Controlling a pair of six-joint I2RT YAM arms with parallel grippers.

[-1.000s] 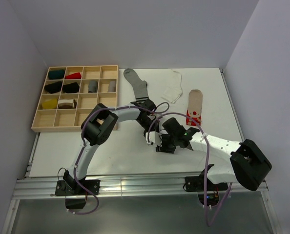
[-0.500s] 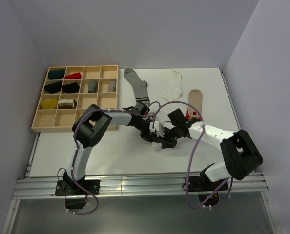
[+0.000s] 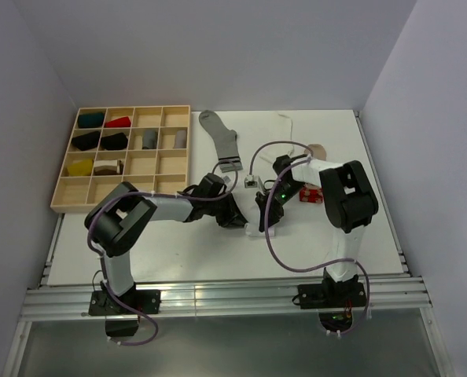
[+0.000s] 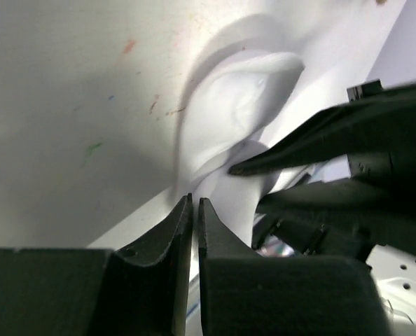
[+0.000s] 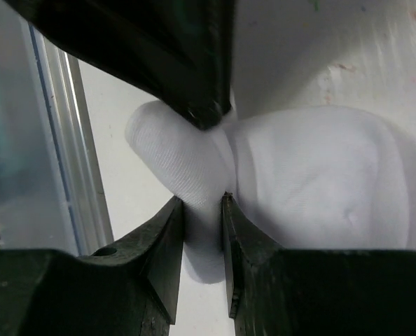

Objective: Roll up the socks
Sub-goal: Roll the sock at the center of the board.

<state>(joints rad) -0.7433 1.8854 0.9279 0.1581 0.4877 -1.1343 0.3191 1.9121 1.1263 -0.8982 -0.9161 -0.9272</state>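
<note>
A small white sock (image 3: 253, 229) lies bunched on the table's middle. My left gripper (image 3: 237, 220) comes from the left, and its jaws are almost closed on the sock's edge (image 4: 195, 199). My right gripper (image 3: 263, 222) meets it from the right and is shut on a fold of the same sock (image 5: 204, 199). The sock's body (image 5: 320, 182) spreads out beyond the right fingers. A long grey-white sock with black stripes (image 3: 222, 140) lies flat at the back. The beige sock (image 3: 318, 148) is mostly hidden under the right arm, and its red-and-white end (image 3: 308, 195) shows.
The wooden compartment tray (image 3: 56, 206) stands at the back left with rolled socks in several cells. Another white sock (image 3: 284, 119) shows faintly at the far edge. The table's front rail (image 3: 218, 294) runs under the arm bases.
The right arm has swung from the near right round to the far side. The left arm has swung its elbow out to the left. Both grippers stay together at the white sock.
</note>
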